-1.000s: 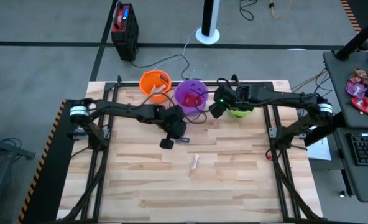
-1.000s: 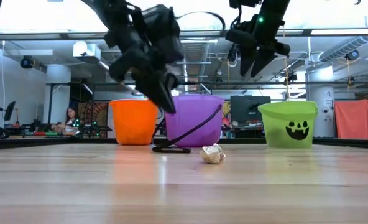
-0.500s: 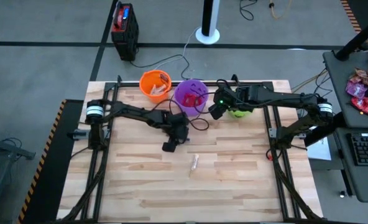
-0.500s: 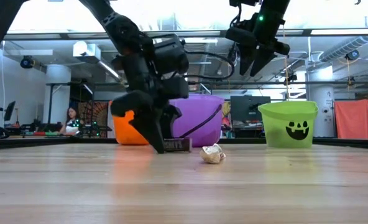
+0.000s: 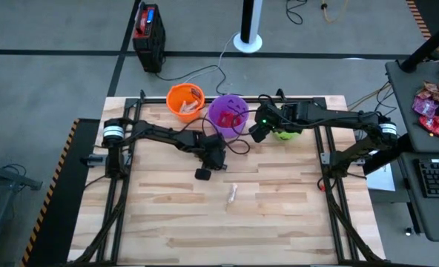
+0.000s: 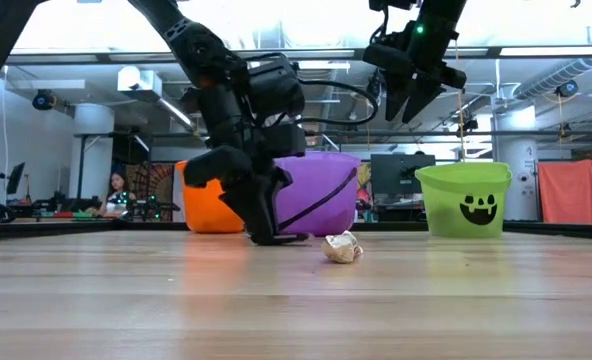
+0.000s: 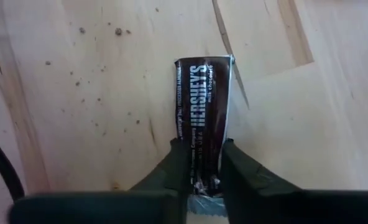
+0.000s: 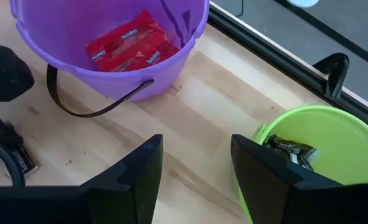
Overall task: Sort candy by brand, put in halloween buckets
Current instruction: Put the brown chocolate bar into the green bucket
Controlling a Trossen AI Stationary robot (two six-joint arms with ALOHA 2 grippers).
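Brown Hershey's bar point(image 7: 201, 121) lies pinched in left claw point(image 7: 202, 165).

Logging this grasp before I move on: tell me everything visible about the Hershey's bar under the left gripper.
The Hershey's bar is a small flat piece in a glossy dark brown wrapper with silver-white "HERSHEY'S milk chocolate" lettering and crimped ends. It lies flat on the wooden table, in front of the purple bucket. The left gripper straddles one end, a finger on each long edge, closing on it. It looks intact and not lifted.
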